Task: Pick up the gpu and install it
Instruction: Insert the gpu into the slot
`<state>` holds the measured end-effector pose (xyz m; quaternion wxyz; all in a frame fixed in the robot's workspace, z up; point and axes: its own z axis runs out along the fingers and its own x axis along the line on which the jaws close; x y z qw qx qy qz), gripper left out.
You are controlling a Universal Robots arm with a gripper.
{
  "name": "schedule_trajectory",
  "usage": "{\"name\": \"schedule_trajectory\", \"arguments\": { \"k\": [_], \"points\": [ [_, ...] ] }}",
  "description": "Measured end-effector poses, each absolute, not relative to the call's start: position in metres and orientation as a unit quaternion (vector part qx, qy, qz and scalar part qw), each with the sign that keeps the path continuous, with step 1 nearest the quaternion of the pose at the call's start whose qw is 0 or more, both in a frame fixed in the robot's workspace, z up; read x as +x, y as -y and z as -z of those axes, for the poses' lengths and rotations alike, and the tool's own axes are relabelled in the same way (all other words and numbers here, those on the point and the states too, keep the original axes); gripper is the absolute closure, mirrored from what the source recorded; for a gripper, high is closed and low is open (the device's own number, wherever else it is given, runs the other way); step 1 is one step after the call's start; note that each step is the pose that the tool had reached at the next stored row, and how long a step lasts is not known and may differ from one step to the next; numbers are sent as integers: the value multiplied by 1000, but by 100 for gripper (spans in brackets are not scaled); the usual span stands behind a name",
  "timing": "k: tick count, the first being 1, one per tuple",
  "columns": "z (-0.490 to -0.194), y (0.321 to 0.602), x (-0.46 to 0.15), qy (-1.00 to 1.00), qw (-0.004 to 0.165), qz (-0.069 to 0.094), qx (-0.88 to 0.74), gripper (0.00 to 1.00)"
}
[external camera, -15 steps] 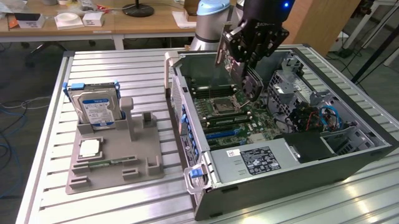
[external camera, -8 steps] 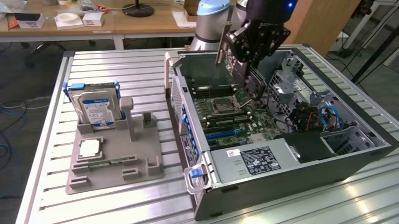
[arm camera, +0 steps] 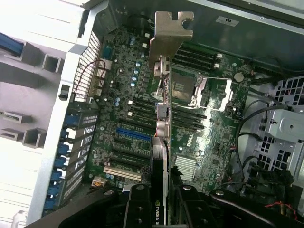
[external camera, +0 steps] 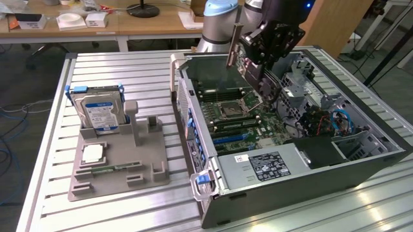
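Exterior view has the black two-fingered gripper [external camera: 263,48] clamped on the thin, dark rectangular gpu [external camera: 248,67], which is held on edge in the air over the open black tower computer case [external camera: 310,183], so the pick-up looks done. In the wrist view the gpu [arm camera: 162,118] hangs edge-on, silvery metal end bracket [arm camera: 168,35] leading, above the green motherboard [arm camera: 118,95]. It is not yet seated in any of the blue and black expansion slots [arm camera: 133,135], so I judge the install unfinished.

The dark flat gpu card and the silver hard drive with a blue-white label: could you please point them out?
dark gpu card [arm camera: 166,38]: wrist view, on its silvery end bracket.
silver hard drive [external camera: 100,116]: exterior view, on its label.
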<state>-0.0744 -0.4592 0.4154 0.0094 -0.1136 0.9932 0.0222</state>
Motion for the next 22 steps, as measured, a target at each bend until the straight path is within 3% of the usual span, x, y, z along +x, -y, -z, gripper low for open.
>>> {"name": "schedule_trajectory", "arguments": {
  "k": [22],
  "points": [
    [-415,459,-69,-977,7,-23,-213,74]
  ]
}}
